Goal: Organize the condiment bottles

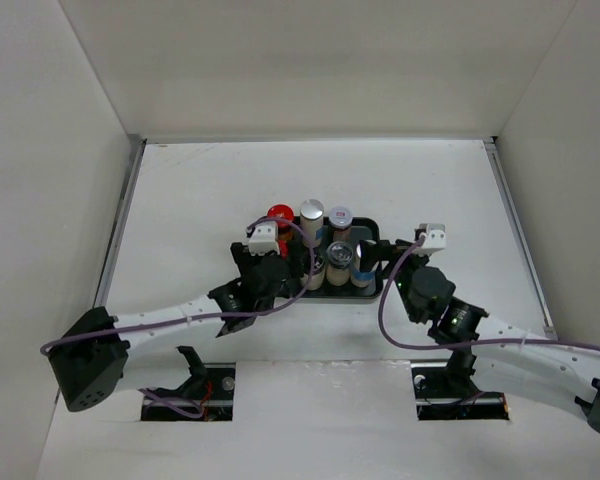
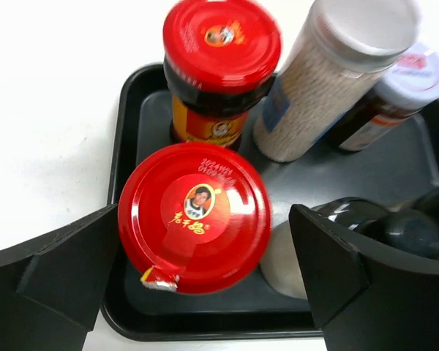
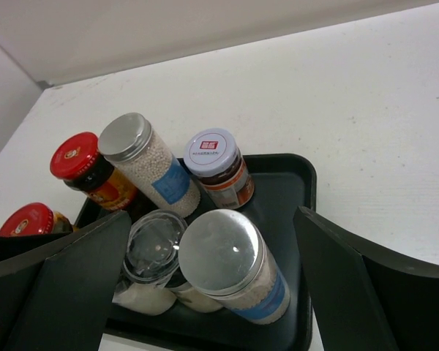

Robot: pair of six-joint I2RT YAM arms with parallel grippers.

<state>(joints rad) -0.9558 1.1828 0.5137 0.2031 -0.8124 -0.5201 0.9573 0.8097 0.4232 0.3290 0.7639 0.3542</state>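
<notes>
Seven condiment bottles stand in the black tray [image 1: 371, 222]. In the left wrist view, my open left gripper [image 2: 205, 219] straddles the front red-capped jar [image 2: 194, 216] without gripping it. Behind that jar stand the second red-capped jar [image 2: 221, 44], a tall silver-lidded jar with a blue label [image 2: 329, 80] and a white-lidded dark jar [image 2: 406, 84]. In the right wrist view, my open right gripper [image 3: 212, 219] hangs over a silver-lidded blue-labelled jar [image 3: 223, 256] and a clear-lidded jar [image 3: 155, 245]. In the top view both grippers, left [image 1: 298, 264] and right [image 1: 373, 264], are at the tray's ends.
The tray [image 2: 124, 146] sits mid-table, its rim [image 3: 300, 183] low. White walls enclose the table on three sides. The arm bases and their purple cables [image 1: 385, 300] lie along the near edge.
</notes>
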